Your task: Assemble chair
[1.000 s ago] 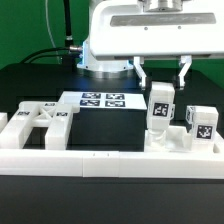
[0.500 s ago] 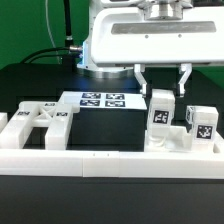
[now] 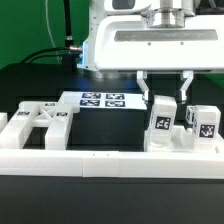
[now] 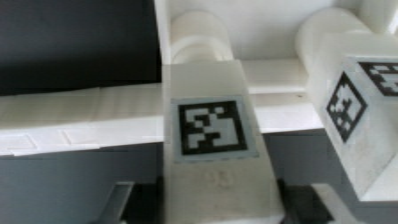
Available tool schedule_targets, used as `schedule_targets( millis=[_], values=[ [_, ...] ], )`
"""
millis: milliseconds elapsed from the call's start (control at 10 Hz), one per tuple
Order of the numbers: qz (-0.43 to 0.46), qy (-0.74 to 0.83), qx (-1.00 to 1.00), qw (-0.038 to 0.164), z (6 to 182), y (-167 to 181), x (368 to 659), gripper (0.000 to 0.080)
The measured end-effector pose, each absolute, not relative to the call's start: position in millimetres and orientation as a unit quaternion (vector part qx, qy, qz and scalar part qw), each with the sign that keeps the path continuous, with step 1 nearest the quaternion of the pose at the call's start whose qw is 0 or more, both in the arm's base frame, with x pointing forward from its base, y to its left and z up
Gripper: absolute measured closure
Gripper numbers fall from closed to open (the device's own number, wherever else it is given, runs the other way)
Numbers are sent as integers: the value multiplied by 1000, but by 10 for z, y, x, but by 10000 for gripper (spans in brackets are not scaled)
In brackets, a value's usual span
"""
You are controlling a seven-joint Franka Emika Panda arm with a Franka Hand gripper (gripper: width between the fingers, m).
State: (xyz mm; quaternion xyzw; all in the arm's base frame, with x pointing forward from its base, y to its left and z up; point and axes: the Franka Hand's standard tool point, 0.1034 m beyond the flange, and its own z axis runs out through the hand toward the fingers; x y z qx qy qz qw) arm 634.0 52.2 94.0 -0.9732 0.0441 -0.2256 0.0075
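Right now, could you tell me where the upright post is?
The post stands at the exterior view's right, behind the rail, its top between the closed claw's fingers; a tagged block sits just to its right.

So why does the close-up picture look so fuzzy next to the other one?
Wrist view: the upright white piece fills the middle of the frame, so its edges and tag look soft and the plastic washes out. Exterior view: sharper and evenly lit, with bright whites standing out against the black table.
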Motion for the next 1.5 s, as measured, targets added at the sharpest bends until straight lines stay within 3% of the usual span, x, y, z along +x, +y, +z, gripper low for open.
schedule_targets(
  millis=[400,500,600,1100,1500],
  values=[
    [-249,39,-968,4,935,551,6355,484],
    [-248,39,-968,4,940,552,6357,270],
    [-243,40,-969,6,973,547,6365,178],
    [-238,19,-971,-1,1204,273,6505,151],
    [-220,21,-975,3,1165,295,6491,151]
  ],
)
